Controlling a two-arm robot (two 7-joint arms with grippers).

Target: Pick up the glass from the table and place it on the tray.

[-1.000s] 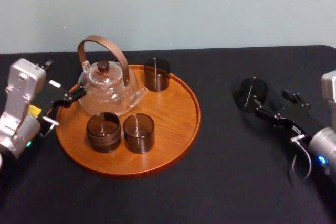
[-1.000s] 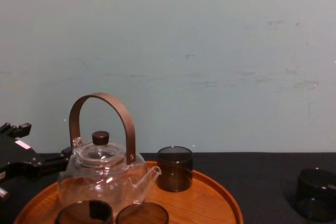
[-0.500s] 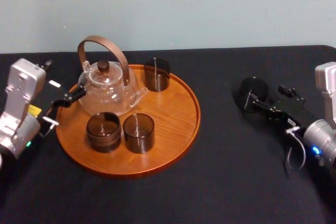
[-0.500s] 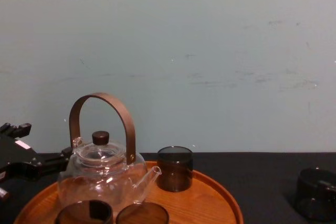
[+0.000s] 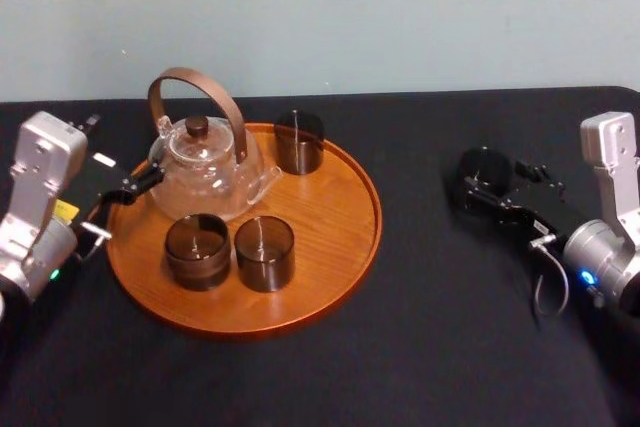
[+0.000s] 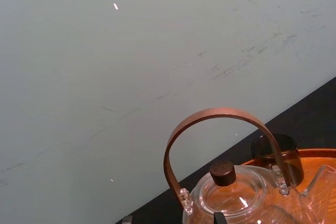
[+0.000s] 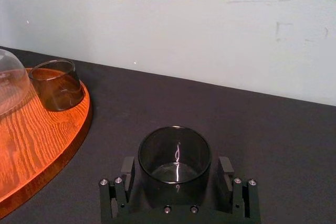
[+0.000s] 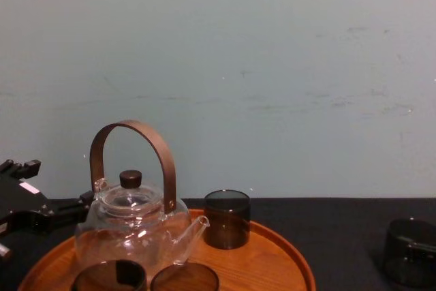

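Looking down from the head view, the glass [image 5: 485,167] stood on the black tabletop [image 5: 420,347], well to the right of the tray [image 5: 335,237] and clear of its rim. The right tool [image 5: 474,187] lay low at the glass, released, with one finger on each side of it. On the tray sat a clear teapot [image 5: 205,175] with a brown hoop handle, along with three other glasses: one at the far side and two side by side at the near side. The left tool [image 5: 140,183] hung at the tray's left edge, its tip just beside the teapot.

From the left wrist view, the teapot's lid, dark knob and handle stood close, with the far one of the three other glasses behind it on the tray. Two tips of the left tool peeked in well apart, so it looked released.

From the right wrist view, the glass stood upright on the tabletop between the fingers [image 7: 127,174]. A narrow gap showed on each side, so it was not gripped. The tray's rim lay off to one side, apart from the glass.

From the chest view, the glass sat low at the right on the tabletop, well apart from the tray, with a dark bar of the right tool across it. The left tool showed at the left, beside the teapot.
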